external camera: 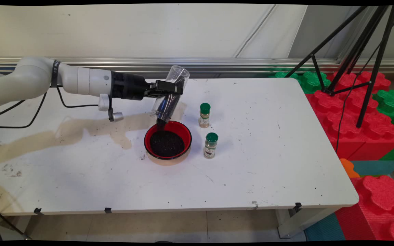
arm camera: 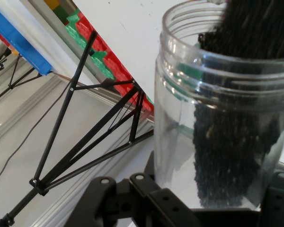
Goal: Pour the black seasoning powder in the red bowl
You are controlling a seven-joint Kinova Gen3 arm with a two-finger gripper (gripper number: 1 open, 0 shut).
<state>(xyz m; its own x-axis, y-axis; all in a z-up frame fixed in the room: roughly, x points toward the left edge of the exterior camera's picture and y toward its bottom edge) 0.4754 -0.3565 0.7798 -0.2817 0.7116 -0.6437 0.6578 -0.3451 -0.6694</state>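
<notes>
Currently, the gripper [external camera: 170, 89] is clamping a clear plastic jar [external camera: 169, 99] about its middle, reaching in from the left above the white table [external camera: 258, 164]. The jar is tilting mouth-down, and dark granules [arm camera: 236, 151] are sliding along its inner wall (seen in the hand view) into the red bowl [external camera: 168, 139] directly below. Right of the bowl, two green-capped spice bottles [external camera: 204, 115] [external camera: 211, 145] are standing upright, near each other but apart.
</notes>
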